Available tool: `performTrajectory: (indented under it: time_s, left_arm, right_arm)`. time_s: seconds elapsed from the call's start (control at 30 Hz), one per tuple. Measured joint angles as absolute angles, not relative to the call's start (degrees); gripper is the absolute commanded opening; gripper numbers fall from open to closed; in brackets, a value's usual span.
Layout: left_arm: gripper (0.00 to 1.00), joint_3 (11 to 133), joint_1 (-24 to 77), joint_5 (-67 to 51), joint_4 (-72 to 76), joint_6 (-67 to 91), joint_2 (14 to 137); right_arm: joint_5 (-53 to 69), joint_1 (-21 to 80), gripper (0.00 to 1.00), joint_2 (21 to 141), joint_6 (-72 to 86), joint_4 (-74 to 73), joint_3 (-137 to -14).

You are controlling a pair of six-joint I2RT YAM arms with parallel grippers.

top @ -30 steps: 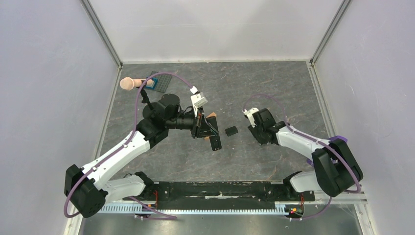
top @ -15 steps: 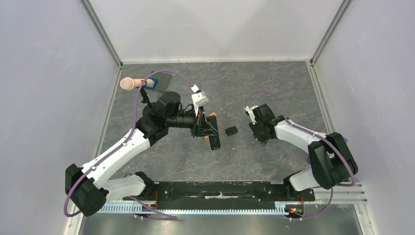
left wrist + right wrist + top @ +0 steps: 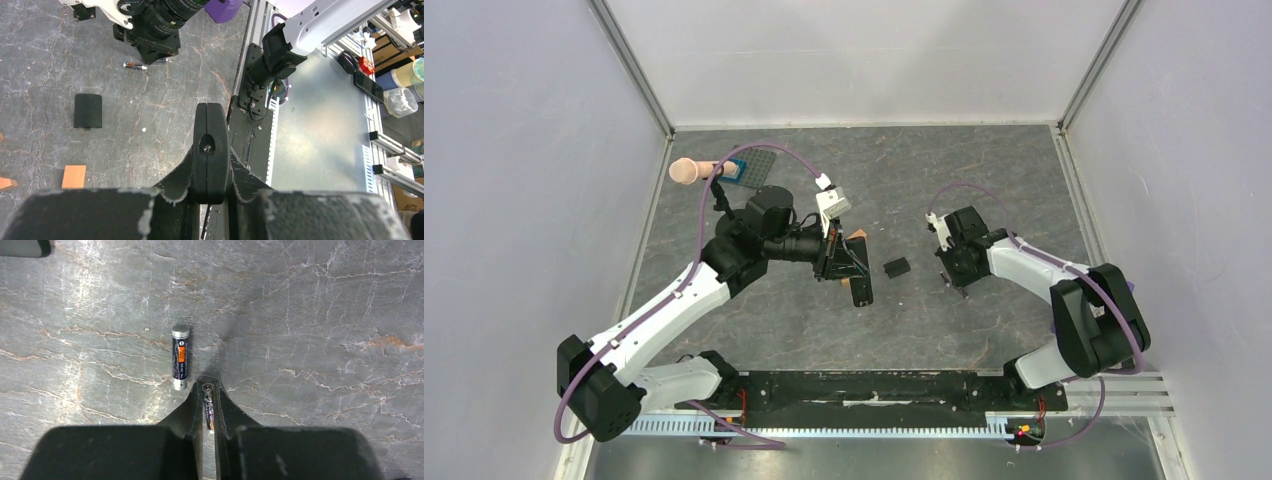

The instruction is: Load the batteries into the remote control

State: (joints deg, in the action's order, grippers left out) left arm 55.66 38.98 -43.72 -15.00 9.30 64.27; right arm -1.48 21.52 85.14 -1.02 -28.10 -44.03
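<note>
My left gripper (image 3: 211, 150) is shut on the remote control (image 3: 211, 120), a slim black bar seen end-on between its fingers. From above, the remote control (image 3: 863, 292) juts toward the near edge from the left gripper (image 3: 837, 262) at table centre. My right gripper (image 3: 208, 387) points down at the table, shut on one small battery (image 3: 208, 410) lying lengthwise between its fingers. A second battery (image 3: 180, 357) lies flat just left of those fingertips. In the top view the right gripper (image 3: 960, 283) sits right of centre.
A short stubby black piece (image 3: 896, 267) lies between the two grippers. An orange block (image 3: 857, 236) rests behind the left gripper, another (image 3: 74, 176) shows below it. At the back left stand a dark studded plate (image 3: 754, 166) and a pink cylinder (image 3: 686, 171).
The right gripper's fingers have closed onto the battery, and its wrist has shifted slightly right. The left arm and remote control have barely moved.
</note>
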Motion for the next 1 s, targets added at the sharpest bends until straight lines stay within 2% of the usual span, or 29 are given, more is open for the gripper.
performTrajectory:
  time_s: [0.33,0.63,0.83,1.0]
  left_arm:
    - [0.02,55.6,39.0,-42.0,-14.7,9.6,64.3]
    - [0.02,51.5,39.0,-37.6,-9.6,14.3,64.2]
    - [0.02,47.9,39.0,-32.9,-4.4,19.6,64.2]
    - [0.02,44.8,39.0,-29.1,1.0,25.9,65.5]
  right_arm:
    - [-3.2,21.4,0.00,84.4,3.9,-28.2,-44.1]
    - [-2.1,21.4,0.00,77.4,9.6,-23.0,-42.2]
    - [1.7,21.4,0.00,75.2,15.9,-18.9,-39.7]
    - [6.5,22.8,0.00,68.8,19.4,-15.0,-39.5]
